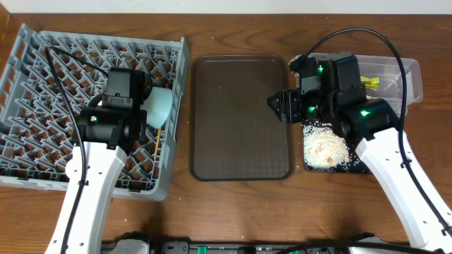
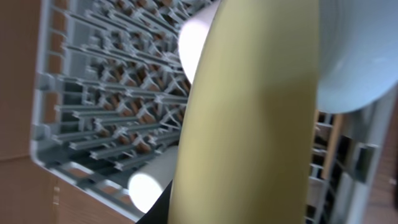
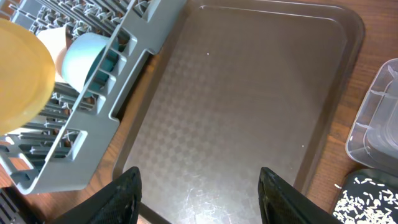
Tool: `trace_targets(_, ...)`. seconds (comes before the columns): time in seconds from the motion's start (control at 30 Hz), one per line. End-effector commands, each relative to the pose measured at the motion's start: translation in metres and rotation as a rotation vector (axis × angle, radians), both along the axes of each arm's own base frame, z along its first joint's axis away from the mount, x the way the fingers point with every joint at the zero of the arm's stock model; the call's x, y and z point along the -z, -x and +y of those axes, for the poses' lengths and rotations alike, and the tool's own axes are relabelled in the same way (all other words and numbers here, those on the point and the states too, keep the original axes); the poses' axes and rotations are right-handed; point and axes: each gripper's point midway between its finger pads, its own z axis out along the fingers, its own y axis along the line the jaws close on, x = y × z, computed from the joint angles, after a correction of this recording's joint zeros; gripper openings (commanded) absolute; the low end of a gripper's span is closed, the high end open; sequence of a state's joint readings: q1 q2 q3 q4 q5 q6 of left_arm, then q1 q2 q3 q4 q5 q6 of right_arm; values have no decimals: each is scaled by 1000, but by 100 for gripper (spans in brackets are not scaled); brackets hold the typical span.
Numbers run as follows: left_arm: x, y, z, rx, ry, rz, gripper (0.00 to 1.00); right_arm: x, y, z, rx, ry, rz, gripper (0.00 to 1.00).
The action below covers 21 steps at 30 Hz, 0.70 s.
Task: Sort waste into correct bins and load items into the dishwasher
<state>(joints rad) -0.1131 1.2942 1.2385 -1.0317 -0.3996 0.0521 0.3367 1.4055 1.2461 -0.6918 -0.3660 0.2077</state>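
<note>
Seen from overhead, the left arm (image 1: 116, 116) lies over the grey dish rack (image 1: 42, 77) in the left of the frame. One light-blue bowl (image 1: 159, 104) sits in the rack just right of the arm's wrist. Below the bowl shows one thin wooden chopstick (image 1: 157, 140), its long axis nearly top to bottom. The right gripper (image 1: 277, 104) points left, over the right edge of the brown serving tray (image 1: 233, 141). To its lower right, one black tray (image 1: 308, 167) holds rice crumbs (image 1: 326, 149). At upper right, one clear tub (image 1: 409, 74) holds one green-yellow wrapper (image 1: 370, 82).

In the left wrist view, one yellow plate (image 2: 249, 124) stands on edge very close to the camera, its rim running bottom to top. One white bowl (image 2: 194, 46) shows behind its left side. The left gripper's fingers grip the plate.

In the right wrist view, the right gripper's fingers (image 3: 124, 193) are spread wide and empty above the serving tray. The rack, plate and blue bowl are at upper left.
</note>
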Motion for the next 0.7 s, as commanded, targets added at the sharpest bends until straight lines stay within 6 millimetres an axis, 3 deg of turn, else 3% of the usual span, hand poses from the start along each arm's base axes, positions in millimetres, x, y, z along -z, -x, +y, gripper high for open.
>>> trace_targets(0.0,4,3,-14,-14,106,-2,7,-3,0,0,-4,3,-12,58)
trace_targets(0.27,19,10,-12,69,61,82,8,0,4,-1,-3,10,9,58)
trace_targets(0.43,12,12,6,51,-55,88,8,2,6,-2,-3,14,21,58)
trace_targets(0.53,12,12,6,49,-59,86,9,3,6,-3,-3,15,25,58)
trace_targets(0.57,12,12,7,49,-60,88,16,3,6,-3,-3,15,25,58)
trace_targets(0.6,12,12,7,48,-60,88,31,3,6,-3,-3,15,25,58)
trace_targets(0.67,12,12,6,47,-58,87,43,3,7,-3,-1,14,28,58)
